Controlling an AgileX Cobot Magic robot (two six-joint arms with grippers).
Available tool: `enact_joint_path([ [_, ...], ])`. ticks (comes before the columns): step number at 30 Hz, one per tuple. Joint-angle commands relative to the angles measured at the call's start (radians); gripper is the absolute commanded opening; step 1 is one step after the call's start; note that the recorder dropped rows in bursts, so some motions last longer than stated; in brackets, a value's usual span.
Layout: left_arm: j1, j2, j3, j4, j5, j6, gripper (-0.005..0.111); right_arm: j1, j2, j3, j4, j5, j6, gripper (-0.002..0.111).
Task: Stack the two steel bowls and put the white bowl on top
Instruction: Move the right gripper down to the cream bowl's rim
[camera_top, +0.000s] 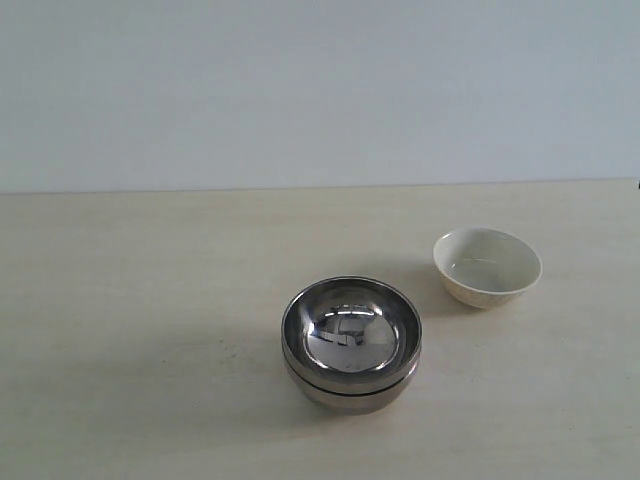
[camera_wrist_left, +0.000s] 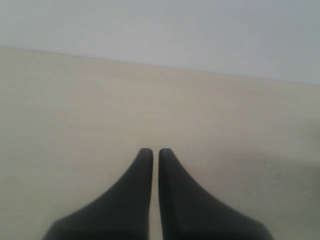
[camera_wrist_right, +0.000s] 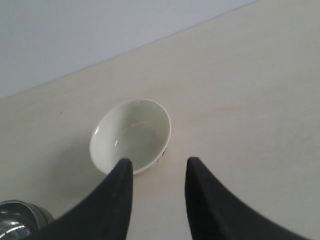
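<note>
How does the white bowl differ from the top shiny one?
The top steel bowl is mirror-shiny; the white bowl is cream-white. The white bowl looks slightly smaller than the steel one. The steel bowl sits nested in a second steel bowl; the white bowl stands alone on the table. Both are round, upright and empty.

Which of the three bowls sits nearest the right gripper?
The white bowl: cream, standing alone just ahead of the open right gripper. The two steel bowls are shiny and nested together, farther off.
</note>
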Motion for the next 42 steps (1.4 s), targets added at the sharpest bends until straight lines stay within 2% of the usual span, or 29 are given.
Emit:
enact_joint_path([
  [1,0.004,-0.002,0.004,0.002,-0.009,-0.012,0.004,-0.006,0.123,-0.089,-0.027,0.04,-0.008,0.031],
  [15,0.004,-0.002,0.004,0.002,-0.009,-0.012,0.004,-0.006,0.485,-0.347,-0.07,0.12,-0.018,0.032],
  [21,0.004,-0.002,0.004,0.002,-0.009,-0.012,0.004,-0.006,0.599,-0.422,-0.067,0.136,-0.031,0.059],
  [42,0.004,-0.002,0.004,0.002,-0.009,-0.012,0.004,0.006,0.79,-0.468,-0.014,0.076,-0.031,0.059],
])
